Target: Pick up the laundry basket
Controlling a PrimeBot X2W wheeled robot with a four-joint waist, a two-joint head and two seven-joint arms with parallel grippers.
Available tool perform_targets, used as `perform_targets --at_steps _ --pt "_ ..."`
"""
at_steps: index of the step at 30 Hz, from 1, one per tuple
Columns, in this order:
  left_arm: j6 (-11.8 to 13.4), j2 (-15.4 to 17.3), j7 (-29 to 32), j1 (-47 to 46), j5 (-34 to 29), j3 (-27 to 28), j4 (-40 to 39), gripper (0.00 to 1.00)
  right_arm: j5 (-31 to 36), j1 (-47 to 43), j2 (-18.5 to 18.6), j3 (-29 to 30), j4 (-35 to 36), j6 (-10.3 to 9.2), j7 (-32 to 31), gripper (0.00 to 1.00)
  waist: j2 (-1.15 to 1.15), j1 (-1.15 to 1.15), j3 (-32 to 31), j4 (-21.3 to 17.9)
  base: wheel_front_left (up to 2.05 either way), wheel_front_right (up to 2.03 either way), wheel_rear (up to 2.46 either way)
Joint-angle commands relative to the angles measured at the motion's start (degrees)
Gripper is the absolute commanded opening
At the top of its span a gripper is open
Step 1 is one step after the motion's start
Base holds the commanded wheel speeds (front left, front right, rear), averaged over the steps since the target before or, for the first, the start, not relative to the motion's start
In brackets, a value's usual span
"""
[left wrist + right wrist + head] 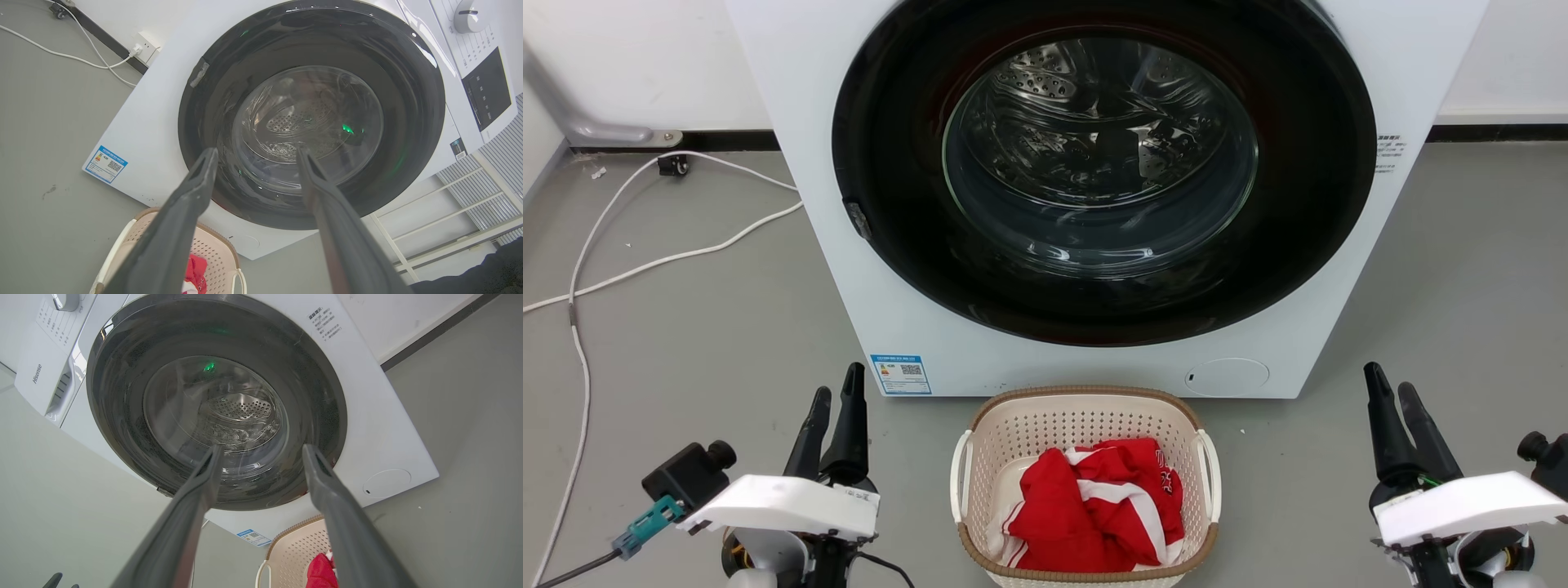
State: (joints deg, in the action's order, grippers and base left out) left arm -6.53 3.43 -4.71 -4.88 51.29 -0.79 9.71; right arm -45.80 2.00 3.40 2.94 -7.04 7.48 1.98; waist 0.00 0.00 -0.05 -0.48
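We are holding left claw (838,382) and right claw (1388,377) spread, the laundry basket (1045,429) sitting between them. A washing machine (825,245) is standing just beyond.

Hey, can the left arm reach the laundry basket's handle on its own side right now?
Probably yes. The left pincer is open, beside the laundry basket, with just bare floor between it and the white handle on that side.

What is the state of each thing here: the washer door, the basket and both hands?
Washer door: shut.
Basket: upright on the floor, holding red and white clothes, not gripped.
Left hand: open, empty.
Right hand: open, empty.
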Motion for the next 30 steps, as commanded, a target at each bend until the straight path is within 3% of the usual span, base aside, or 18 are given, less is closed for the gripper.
perform_targets --at_steps 1,30 --pt "0.3 0.1 -0.6 -1.1 -2.8 -0.2 -0.5 1.0 3.1 -0.3 0.0 -0.2 1.3 0.02 0.2 1.0 0.0 0.0 0.0 0.0 0.0 0.0 0.0" --pt "1.5 0.1 -5.2 -2.2 -24.0 -2.2 0.7 1.0 25.1 -1.7 -0.3 -0.3 4.3 0.01 1.1 1.0 0.0 0.0 0.0 -0.3 0.0 0.0 0.0"
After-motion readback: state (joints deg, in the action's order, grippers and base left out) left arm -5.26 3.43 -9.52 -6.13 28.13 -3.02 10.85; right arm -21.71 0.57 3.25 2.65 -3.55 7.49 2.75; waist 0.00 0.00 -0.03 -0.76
